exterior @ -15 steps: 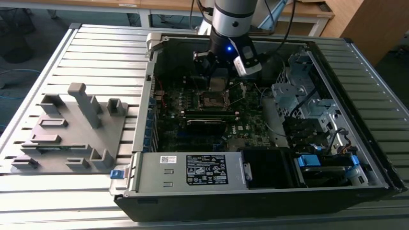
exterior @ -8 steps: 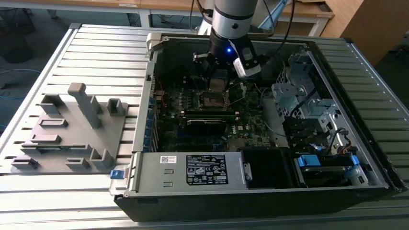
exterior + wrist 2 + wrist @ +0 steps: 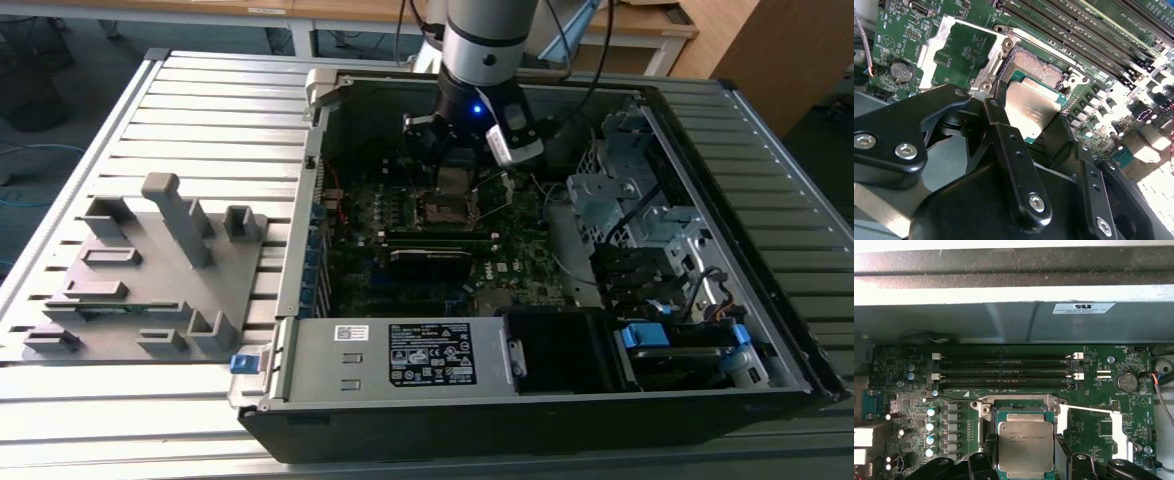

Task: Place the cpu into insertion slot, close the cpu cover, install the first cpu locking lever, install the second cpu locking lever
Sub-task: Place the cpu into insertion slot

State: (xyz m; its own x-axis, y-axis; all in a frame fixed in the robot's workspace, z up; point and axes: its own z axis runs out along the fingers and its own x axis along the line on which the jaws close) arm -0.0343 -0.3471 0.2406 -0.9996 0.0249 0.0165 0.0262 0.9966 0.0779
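Observation:
In the exterior view my gripper (image 3: 454, 185) hangs inside the open computer case, just above the insertion slot (image 3: 447, 210). It is shut on the cpu (image 3: 1031, 107), a flat silver-grey square held by its edges between two black fingers (image 3: 997, 117). The cpu (image 3: 1025, 446) sits low over the insertion slot (image 3: 1024, 412) and covers part of it. The slot's field of gold pins (image 3: 1036, 67) still shows beyond the chip. The cpu cover (image 3: 934, 47) is swung open and lies back beside the slot, with green board showing through its window.
Long black memory slots (image 3: 1004, 372) run just beyond the socket, and a coin battery (image 3: 1127, 382) sits to one side. The case wall (image 3: 1014, 325) rises behind them. A grey fixture plate (image 3: 147, 270) lies at the exterior view's left, and a drive cage (image 3: 641, 210) at its right.

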